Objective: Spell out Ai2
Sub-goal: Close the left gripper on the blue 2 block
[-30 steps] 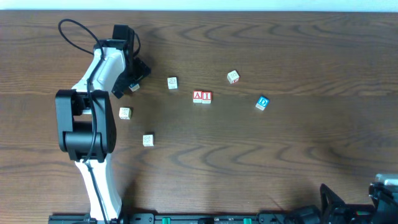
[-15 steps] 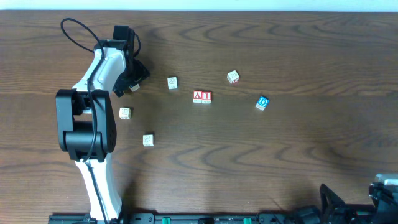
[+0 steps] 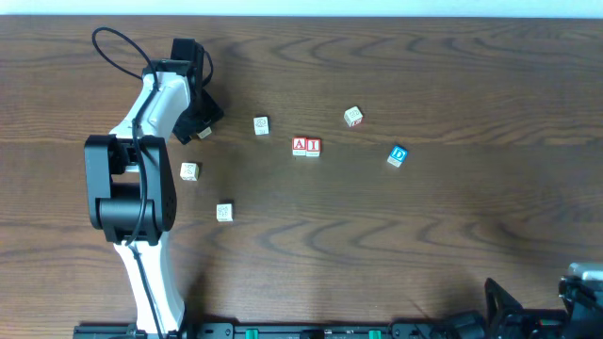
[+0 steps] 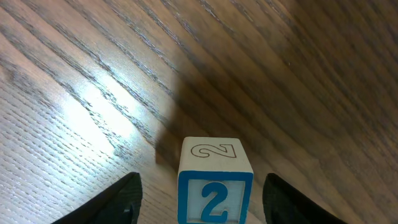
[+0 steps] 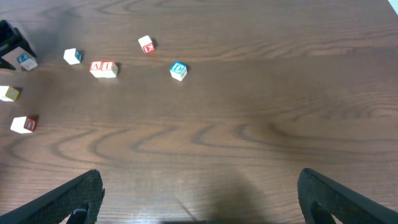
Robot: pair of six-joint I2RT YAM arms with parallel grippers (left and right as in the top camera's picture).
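**Square up on the 2 before closing**

The 2 cube [image 4: 215, 190] rests on the table [image 3: 452, 226] at the overhead frame's upper left. It is well apart from the A cube [image 3: 300, 145] and I cube [image 3: 313, 145], which touch side by side near the centre. The left gripper [image 4: 202, 183] straddles it with its jaws spread, a gap on each side, grasping nothing. The fingers should probably close evenly on the side faces so the cube does not twist. The carry should pass clear of the pale cube [image 3: 261, 124], and the 2 should land against the I's right face. The right gripper [image 5: 208, 193], lower right, is spread and empty.
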